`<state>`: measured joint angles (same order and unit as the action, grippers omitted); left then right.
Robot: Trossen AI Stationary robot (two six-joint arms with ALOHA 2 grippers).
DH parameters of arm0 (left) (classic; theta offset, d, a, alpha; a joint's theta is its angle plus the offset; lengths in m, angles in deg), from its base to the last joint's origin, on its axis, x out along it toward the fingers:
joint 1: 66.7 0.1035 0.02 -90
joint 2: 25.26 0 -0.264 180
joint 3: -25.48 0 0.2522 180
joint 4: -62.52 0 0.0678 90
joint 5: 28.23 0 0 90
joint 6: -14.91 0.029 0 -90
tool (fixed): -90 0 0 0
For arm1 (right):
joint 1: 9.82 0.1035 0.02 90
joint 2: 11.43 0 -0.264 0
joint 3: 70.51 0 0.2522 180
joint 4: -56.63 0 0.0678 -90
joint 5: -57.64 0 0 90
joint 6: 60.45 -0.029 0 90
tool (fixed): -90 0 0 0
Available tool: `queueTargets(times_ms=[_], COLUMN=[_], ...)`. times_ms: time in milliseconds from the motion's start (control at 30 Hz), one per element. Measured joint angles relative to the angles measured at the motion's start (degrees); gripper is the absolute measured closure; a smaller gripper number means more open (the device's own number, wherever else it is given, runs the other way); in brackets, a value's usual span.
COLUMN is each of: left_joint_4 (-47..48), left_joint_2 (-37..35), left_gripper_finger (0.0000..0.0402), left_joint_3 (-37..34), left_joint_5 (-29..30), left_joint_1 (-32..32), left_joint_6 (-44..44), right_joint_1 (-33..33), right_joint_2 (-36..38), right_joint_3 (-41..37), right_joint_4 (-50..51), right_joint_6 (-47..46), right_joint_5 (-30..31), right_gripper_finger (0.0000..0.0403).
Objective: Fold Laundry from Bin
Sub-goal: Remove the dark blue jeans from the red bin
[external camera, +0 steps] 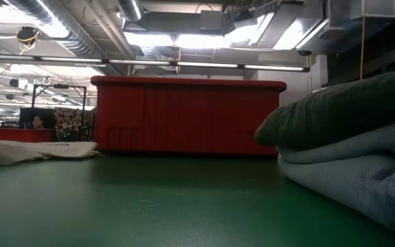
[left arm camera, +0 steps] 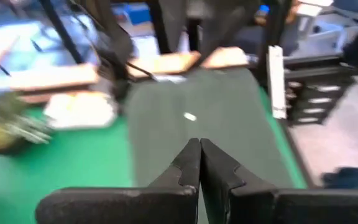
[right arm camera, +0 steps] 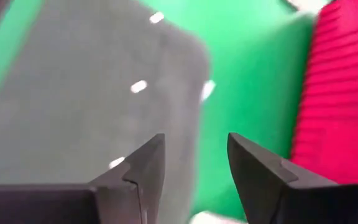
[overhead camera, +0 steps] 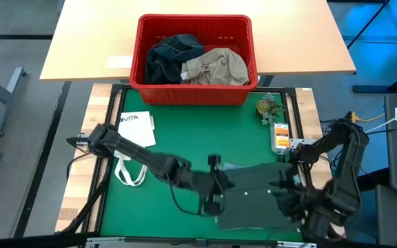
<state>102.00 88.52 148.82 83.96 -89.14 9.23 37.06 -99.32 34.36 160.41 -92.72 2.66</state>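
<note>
We saw a green mat (overhead camera: 205,138) covering the work table, with a pale wooden table (overhead camera: 88,41) behind it and a ceiling of ducts and strip lights beyond in the low view. Nearest us, a dark grey garment (overhead camera: 260,196) lay flat on the mat's near part, its folded edge bulking large in the low view (external camera: 348,110). The right gripper (right arm camera: 191,165) hovered over that garment, its fingers standing apart with nothing between them. The left gripper (left arm camera: 199,163) was just to the left of the right one, at the garment's left edge, its fingers pressed together; we could not tell whether they pinched any cloth. Left of the left gripper lay a white tote bag (overhead camera: 135,134) with loop handles. Beyond the right gripper, by the mat's right edge, sat an orange packet (overhead camera: 280,136) and a small green plant (overhead camera: 269,107). Farthest from both grippers stood the red bin (overhead camera: 243,41), slotted and thick-rimmed, across the mat's far edge. Inside it we saw a dark green piece (overhead camera: 169,58) on the left and a khaki-beige piece (overhead camera: 219,67) on the right, touching each other.
</note>
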Motion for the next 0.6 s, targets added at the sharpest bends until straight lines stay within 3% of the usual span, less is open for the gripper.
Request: queueTargets(times_ms=[167,367,500,600], left_joint_4=[0.5,0.9,0.9,1.1], left_joint_2=[-5.6,-12.6,-15.9,-17.8], left_gripper_finger=[0.0371,0.0301,0.0257,0.0233], left_joint_3=[0.0,0.0,0.0,0.0], left_joint_5=[3.7,13.1,19.7,22.3], left_joint_1=[4.6,10.3,15.7,21.3], left_joint_6=[10.4,20.7,25.8,27.2], right_joint_1=[-9.5,-22.0,-30.8,-37.0], right_joint_2=[1.1,3.4,4.5,4.6], right_joint_3=[3.5,4.5,4.5,4.5], right_joint_4=[0.0,-3.4,-8.4,-12.3], right_joint_6=[12.6,21.4,27.3,31.8], right_joint_5=[4.5,11.9,11.5,7.8], right_gripper_finger=[0.0229,0.0229,0.0229,0.0229])
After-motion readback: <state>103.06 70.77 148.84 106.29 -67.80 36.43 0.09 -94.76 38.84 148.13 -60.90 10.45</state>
